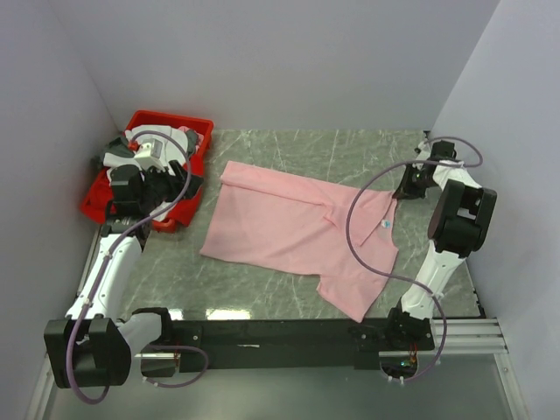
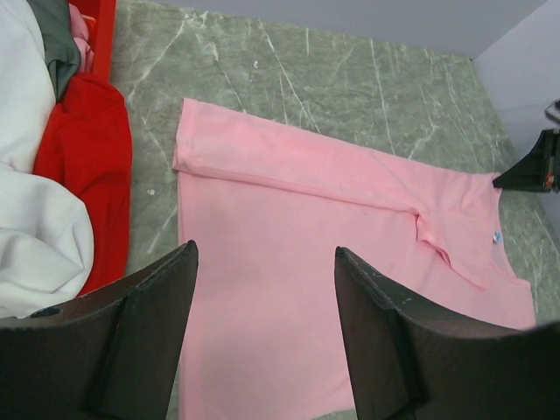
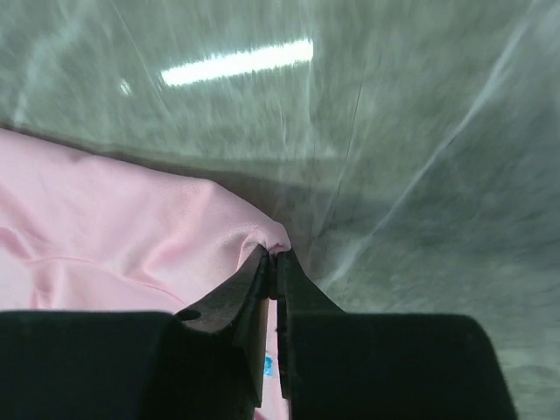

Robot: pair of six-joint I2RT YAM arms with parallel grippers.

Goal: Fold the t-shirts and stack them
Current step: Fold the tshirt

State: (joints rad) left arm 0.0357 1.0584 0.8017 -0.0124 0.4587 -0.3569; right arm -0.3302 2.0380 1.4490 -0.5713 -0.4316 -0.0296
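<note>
Find the pink t-shirt (image 1: 297, 227) spread mostly flat across the middle of the table (image 1: 350, 149), far edge doubled over into a band, small blue mark (image 2: 496, 234) near the collar. Pinched at its far right-hand corner by the right gripper (image 3: 276, 258), clamped tight on a little peak of cloth. Grasping nothing with the left gripper (image 2: 267, 262), spread wide and hanging over the right edge of the red bin (image 1: 197, 131) with white shirts (image 2: 35, 219) and a dark grey one (image 2: 57, 44) piled in it. Expect light, limp fabric, likely to sag, drag and wrinkle if lifted by one point. Better to take corners or hem ends with both grippers, keep the edge taut, and pull low over the table
</note>
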